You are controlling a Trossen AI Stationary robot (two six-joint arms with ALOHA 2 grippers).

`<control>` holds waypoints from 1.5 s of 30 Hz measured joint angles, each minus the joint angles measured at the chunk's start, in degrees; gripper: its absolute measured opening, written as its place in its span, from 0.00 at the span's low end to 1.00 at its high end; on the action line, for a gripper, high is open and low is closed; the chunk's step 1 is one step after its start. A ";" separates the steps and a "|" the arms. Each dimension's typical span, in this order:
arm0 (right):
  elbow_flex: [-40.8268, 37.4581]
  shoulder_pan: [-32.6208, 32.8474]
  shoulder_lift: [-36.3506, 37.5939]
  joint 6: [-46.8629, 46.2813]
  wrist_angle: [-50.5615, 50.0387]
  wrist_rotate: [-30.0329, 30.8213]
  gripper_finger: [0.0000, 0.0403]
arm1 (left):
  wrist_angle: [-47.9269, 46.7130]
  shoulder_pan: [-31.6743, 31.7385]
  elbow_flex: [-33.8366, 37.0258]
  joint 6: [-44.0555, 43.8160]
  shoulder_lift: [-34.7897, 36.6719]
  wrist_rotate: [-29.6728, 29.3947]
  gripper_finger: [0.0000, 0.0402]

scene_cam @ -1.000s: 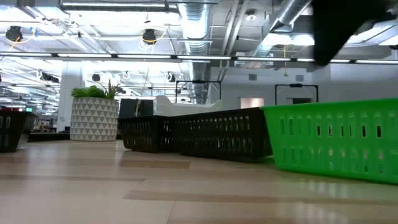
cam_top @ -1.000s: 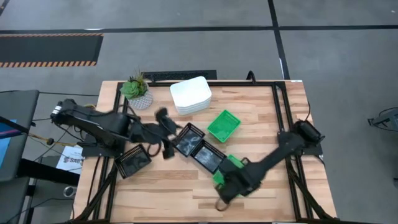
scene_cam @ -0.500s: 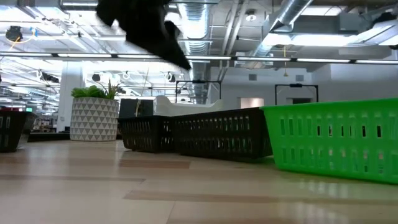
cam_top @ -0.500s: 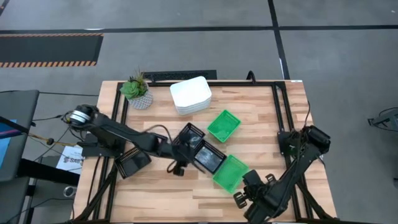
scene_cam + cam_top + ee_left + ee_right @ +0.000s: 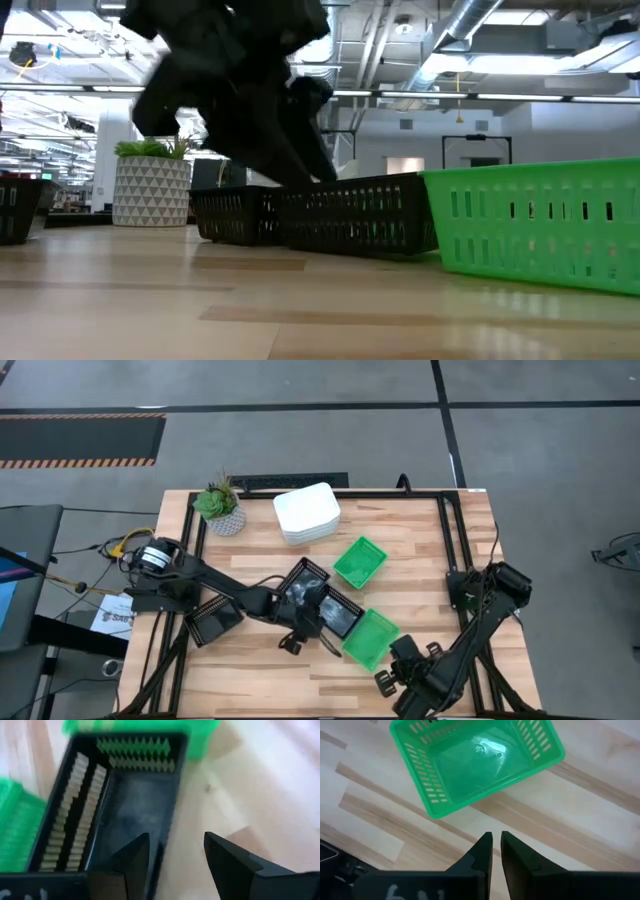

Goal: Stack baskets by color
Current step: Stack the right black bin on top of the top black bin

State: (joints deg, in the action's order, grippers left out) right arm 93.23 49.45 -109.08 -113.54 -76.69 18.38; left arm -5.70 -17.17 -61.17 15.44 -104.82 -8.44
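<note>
The left gripper (image 5: 175,852) is held wide over one long wall of a black basket (image 5: 335,613), one finger inside, one outside. A misjudged descent could shove this basket into the green basket (image 5: 370,637) touching it. A second black basket (image 5: 303,580) crowds its other end. The right gripper (image 5: 496,845), closed and empty, is parked beyond the green basket.

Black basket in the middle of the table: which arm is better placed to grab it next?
Left, probably. Its open end effector straddles the wall of the black basket. The right end effector is shut, off by the near green basket.
</note>
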 joint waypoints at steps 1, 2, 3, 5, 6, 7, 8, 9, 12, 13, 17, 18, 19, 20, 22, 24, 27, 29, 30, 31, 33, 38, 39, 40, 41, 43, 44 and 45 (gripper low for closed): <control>0.00 0.03 0.00 0.01 0.28 0.04 0.16 | -0.79 0.24 0.00 0.00 -0.38 0.05 0.44; 0.00 0.07 0.02 0.02 0.45 0.06 0.16 | -1.41 0.48 0.07 -0.01 -0.79 0.20 0.44; 0.00 0.07 0.00 0.02 0.53 0.06 0.16 | -1.19 0.67 0.07 -0.13 -1.32 0.31 0.44; 0.00 0.07 0.00 0.04 0.66 0.12 0.16 | -1.83 0.81 0.13 -0.78 -1.59 0.28 0.44; 0.00 0.07 0.01 0.04 0.60 0.14 0.16 | -1.35 0.81 0.12 -1.00 -1.54 0.30 0.42; 0.00 0.05 0.00 0.11 0.62 0.17 0.16 | -0.78 0.81 0.09 -1.09 -1.49 0.39 0.40; 0.00 0.04 0.00 0.21 0.66 0.17 0.16 | -0.63 0.79 0.09 -1.09 -1.42 0.57 0.37; 0.00 0.03 0.00 0.61 0.65 0.20 0.16 | -0.73 0.77 0.09 -1.11 -1.23 0.54 0.33; 0.00 0.02 0.00 0.95 0.66 0.52 0.16 | -0.52 0.53 0.04 -1.87 -0.96 0.48 0.17; 0.00 0.02 0.02 0.99 0.73 0.94 0.16 | -0.54 0.53 0.04 -2.52 -0.95 0.45 0.11; 0.00 0.02 0.01 1.03 1.21 1.50 0.16 | -0.83 0.51 0.04 -6.29 -0.95 0.53 0.02; 0.00 0.02 0.00 1.03 1.17 1.50 0.16 | -0.92 0.51 0.04 -7.34 -0.95 0.67 0.02; 0.00 0.02 0.00 1.05 1.17 1.50 0.16 | -1.19 0.44 -0.13 -8.44 -0.95 0.97 0.02; 0.00 0.02 0.00 1.04 1.19 1.50 0.16 | -1.82 0.31 -0.62 -9.46 -0.78 1.65 0.01; 0.00 0.02 0.01 1.04 1.12 1.50 0.16 | -2.95 -0.22 -2.32 -11.69 -0.06 2.91 0.01; 0.00 0.02 0.00 1.05 1.10 1.59 0.16 | -5.10 -0.96 -4.84 -14.02 1.19 2.35 0.01; 0.00 0.02 0.00 1.23 1.19 2.46 0.16 | -13.59 -2.29 -9.67 -21.22 3.80 -4.47 0.00; 0.00 0.02 0.00 1.54 1.30 2.93 0.16 | -22.36 -3.37 -13.35 -28.49 6.37 -13.88 0.00; 0.00 0.02 0.00 1.74 1.28 3.00 0.16 | -27.63 -3.75 -15.06 -33.26 7.77 -19.18 0.00; 0.00 0.02 0.00 2.10 1.23 3.03 0.16 | -32.96 -4.14 -16.67 -38.43 9.13 -24.40 0.00; 0.00 0.02 0.00 3.02 1.33 3.25 0.16 | -42.44 -5.02 -18.30 -50.83 12.09 -32.34 0.00; 0.00 0.00 0.00 5.43 1.34 4.99 0.16 | -52.10 -6.96 -16.69 -70.52 18.69 -38.87 0.00; 0.00 -0.04 0.00 6.00 1.34 5.28 0.16 | -52.48 -7.30 -15.95 -72.99 19.61 -39.93 0.00; 0.00 -0.04 0.00 6.64 1.36 5.58 0.16 | -52.33 -7.49 -15.26 -75.06 20.39 -40.82 0.00; 0.00 -0.04 0.02 7.24 1.34 5.75 0.16 | -52.29 -7.58 -14.72 -76.83 20.83 -41.52 0.00; 0.00 -0.04 0.00 7.55 1.26 5.82 0.16 | -52.25 -7.56 -13.96 -79.00 21.06 -41.80 0.00; 0.00 -0.04 0.00 7.58 1.21 5.81 0.16 | -52.23 -7.50 -13.51 -79.98 21.01 -41.68 0.00; 0.00 -0.04 0.01 7.62 1.14 5.81 0.16 | -52.11 -7.47 -12.98 -81.29 20.96 -41.53 0.00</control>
State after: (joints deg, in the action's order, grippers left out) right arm 93.23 49.41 -109.07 -105.92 -75.55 24.19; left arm -57.81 -24.64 -74.15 -65.85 -83.87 -49.97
